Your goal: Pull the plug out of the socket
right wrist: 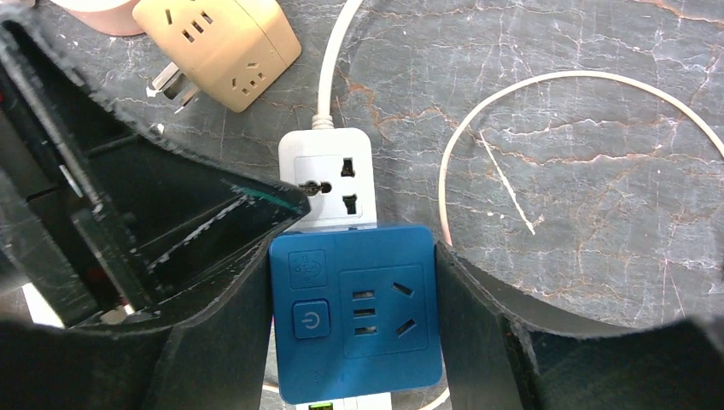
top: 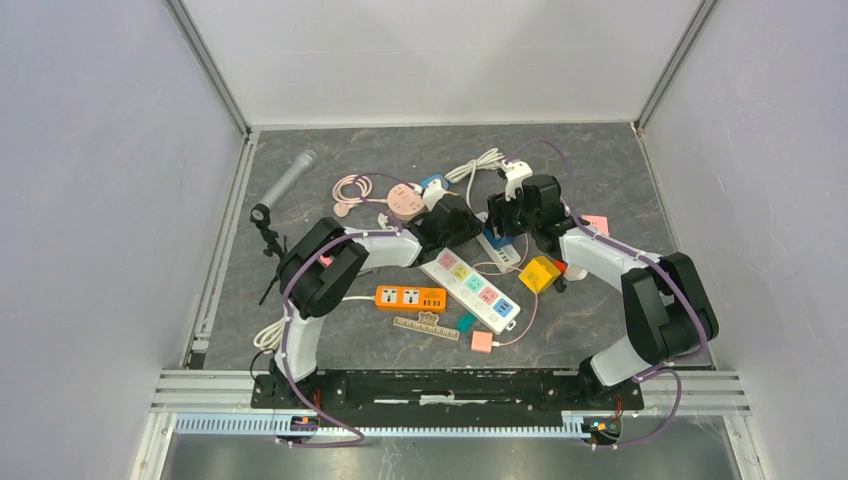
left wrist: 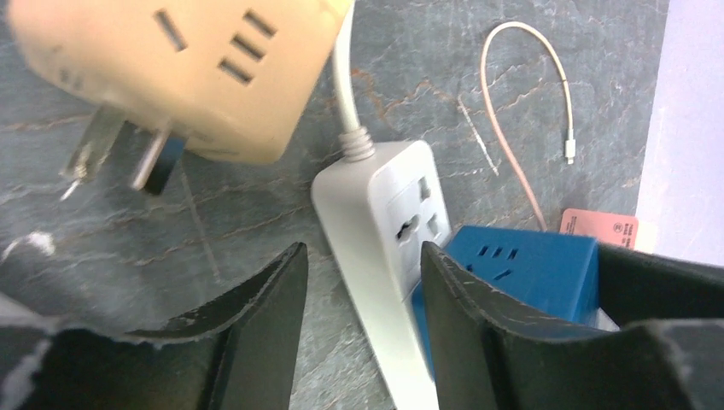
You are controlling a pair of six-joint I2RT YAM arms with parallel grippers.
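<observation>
Beige plug (right wrist: 218, 47), metal prongs bare, lies on the bench (right wrist: 555, 128) at eleven o'clock from the white strip (right wrist: 329, 175), clear of the spread left fingers (left wrist: 265, 316). Right fingers (right wrist: 487, 342) pinch the blue cube (right wrist: 354, 312).

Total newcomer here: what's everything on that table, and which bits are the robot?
multicoloured power strip: 1, white with coloured sockets, centre.
orange power strip: 1, orange, nearer, left of it.
plain power strip: 1, white, under the grippers.
blue cube adapter: 1, blue, on the plain power strip.
beige adapter: 1, beige, loose by its cord end, prongs bare.
microphone: 1, grey, far left.
coiled cable: 1, pink, far centre-left.
cable bundle: 1, white, far centre.
yellow block: 1, yellow, right of centre.
ruler: 1, tan, near centre.
left gripper: 1, black, open, holding nothing.
right gripper: 1, black, closed on the blue cube adapter.
</observation>
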